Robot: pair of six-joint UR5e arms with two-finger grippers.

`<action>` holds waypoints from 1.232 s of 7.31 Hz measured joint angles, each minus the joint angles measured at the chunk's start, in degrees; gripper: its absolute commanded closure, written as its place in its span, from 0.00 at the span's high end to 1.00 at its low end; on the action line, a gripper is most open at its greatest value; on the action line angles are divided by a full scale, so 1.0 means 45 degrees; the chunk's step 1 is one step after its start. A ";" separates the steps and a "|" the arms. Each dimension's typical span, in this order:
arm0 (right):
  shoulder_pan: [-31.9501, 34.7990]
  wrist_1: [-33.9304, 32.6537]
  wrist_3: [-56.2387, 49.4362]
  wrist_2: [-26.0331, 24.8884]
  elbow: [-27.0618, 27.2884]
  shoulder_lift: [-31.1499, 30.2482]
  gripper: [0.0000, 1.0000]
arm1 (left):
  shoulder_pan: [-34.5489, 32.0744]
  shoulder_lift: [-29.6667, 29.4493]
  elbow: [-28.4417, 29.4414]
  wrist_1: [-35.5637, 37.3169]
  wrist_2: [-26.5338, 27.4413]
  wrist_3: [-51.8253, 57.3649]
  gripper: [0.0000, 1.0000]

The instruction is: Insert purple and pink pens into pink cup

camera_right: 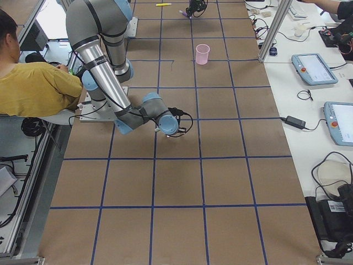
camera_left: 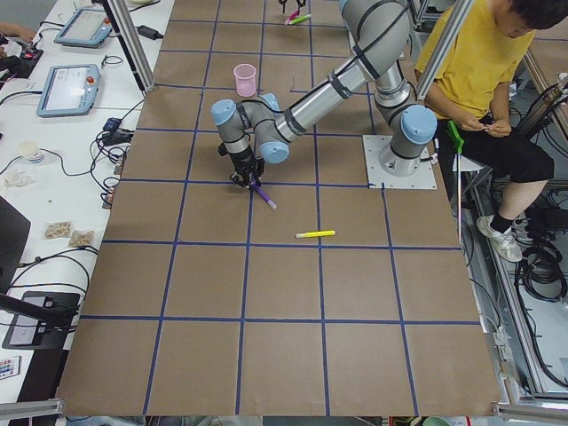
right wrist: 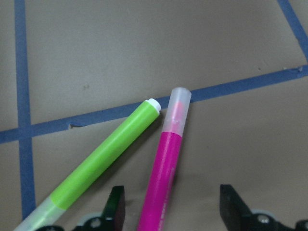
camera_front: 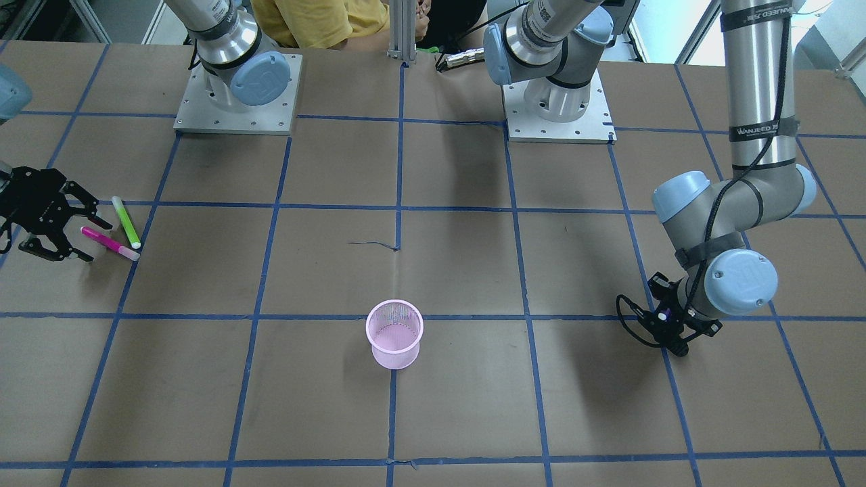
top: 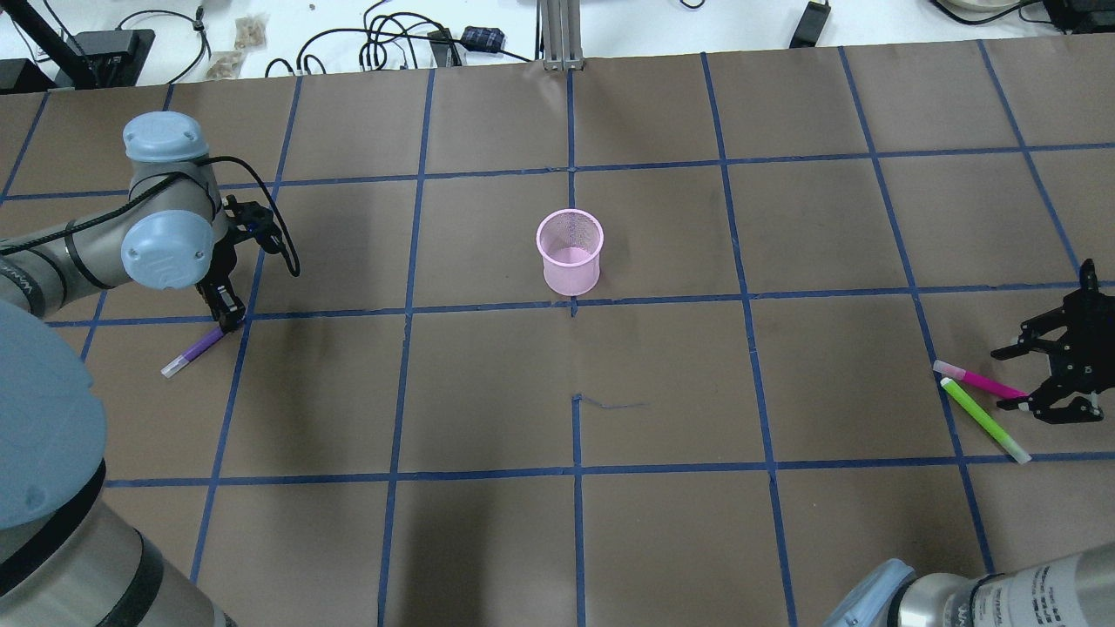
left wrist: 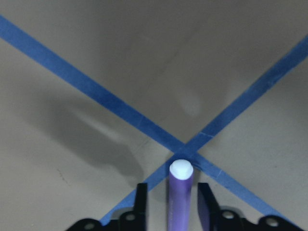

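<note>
Pink clear-capped marker pen (right wrist: 166, 156) lies flat on the brown tabletop (right wrist: 240, 57) between the released jaws of my right claw (right wrist: 173, 197), long axis running toward twelve o'clock in that wrist's view.

You see a brown table (top: 488, 540) marked into squares by blue tape lines (top: 571, 131). A white bench (camera_left: 35, 204) beside it holds cables (camera_left: 115, 146) and tablets (camera_left: 67, 89). A person in yellow (camera_left: 466, 62) sits nearby.
</note>
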 measured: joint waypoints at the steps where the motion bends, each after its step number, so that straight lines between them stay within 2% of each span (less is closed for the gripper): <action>1: 0.0000 -0.0194 -0.0104 0.0005 0.0001 0.0029 0.30 | 0.0000 -0.0044 0.0004 0.0005 -0.0097 0.0000 0.27; 2: 0.0000 -0.0372 -0.0182 0.0015 -0.0012 0.0053 0.22 | 0.0000 -0.0068 0.0006 0.0009 -0.0154 -0.0005 0.03; 3: 0.0000 -0.0531 -0.0229 0.0021 -0.0023 0.0065 0.13 | 0.0001 -0.0071 0.0006 0.0007 -0.0186 -0.0008 0.00; 6: 0.0117 -0.1006 0.0203 0.0024 -0.0331 -0.0059 0.03 | 0.0011 0.0144 0.0139 -0.0032 -0.0166 0.0076 0.00; 7: 0.0424 -0.0970 0.0672 0.0019 -0.0917 -0.0087 0.01 | -0.0025 0.0371 0.0170 -0.0095 -0.0147 0.0113 0.00; 9: 0.2400 -0.0116 0.1873 -0.0282 -0.2784 -0.0303 0.01 | -0.0137 0.1111 0.0193 -0.0259 -0.0409 0.0123 0.00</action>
